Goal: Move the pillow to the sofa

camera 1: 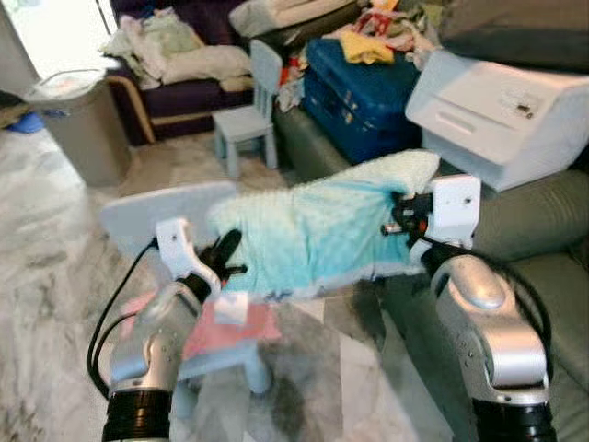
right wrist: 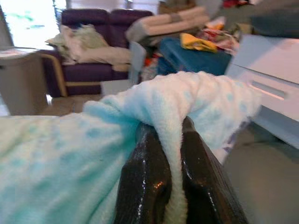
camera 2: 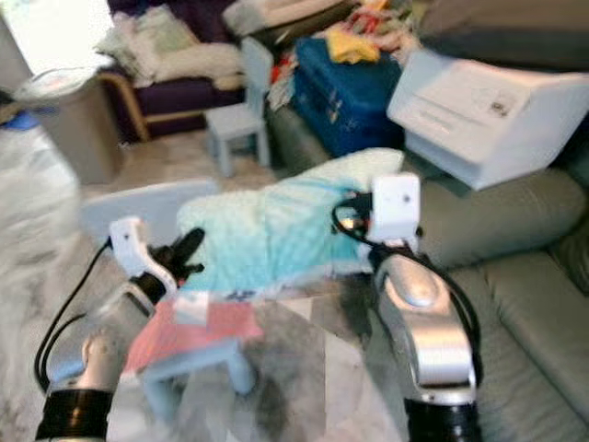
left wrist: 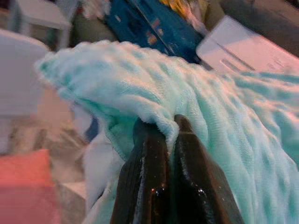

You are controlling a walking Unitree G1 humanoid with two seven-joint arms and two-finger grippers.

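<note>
You have both arms raised in front of you, bent at the elbow and reaching forward, with a soft mint-green pillow stretched in the air between them. Your left gripper has its two black fingers pressed nearly together, pinching a fold of the pillow's fuzzy edge; the fabric bulges up and over the fingertips and spreads away beyond them. Your right gripper is closed the same way, with a thick roll of the pillow's far edge squeezed between its fingers and draping over their tips. The left forearm angles upward from low down, and the right forearm rises more steeply, its white wrist block just behind the clamped edge. Under the pillow and below your left fingers stands a small pale blue chair with a pink seat. Beyond your right fingers sits a grey-green sofa, and on it a white box and a blue suitcase. Further past the pillow are another small blue chair, a dark purple couch heaped with laundry, and a grey bin.
</note>
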